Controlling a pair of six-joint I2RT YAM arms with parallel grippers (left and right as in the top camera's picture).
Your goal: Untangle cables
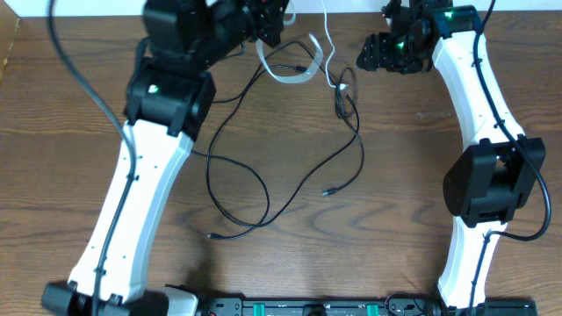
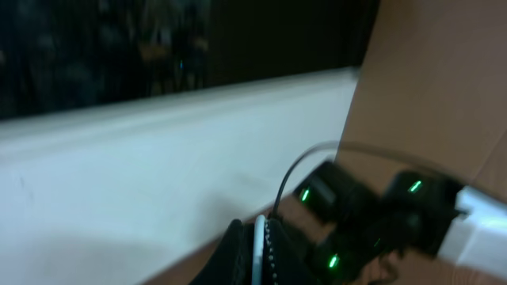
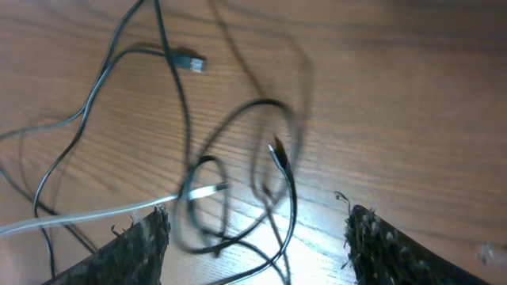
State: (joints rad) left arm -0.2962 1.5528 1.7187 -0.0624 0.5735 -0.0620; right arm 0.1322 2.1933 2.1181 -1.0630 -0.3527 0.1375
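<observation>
Overhead: high, straight down on whole desk (image 1: pixel 404 158). Left wrist: at far edge, facing sideways toward right arm (image 2: pixel 356 207), blurred. Right wrist: close above cables (image 3: pixel 187 61), a tangle overhead also shows.

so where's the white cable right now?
Overhead view, far centre: the white cable, pinched in the left gripper, loops toward the knot of black cables by the right gripper.

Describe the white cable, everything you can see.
The white cable is thin and flat-looking. It loops at the far side of the table; one stretch runs off past the edge. The left pincer is shut on it. Its plug end lies among black cables, below the open right pincer.
</observation>
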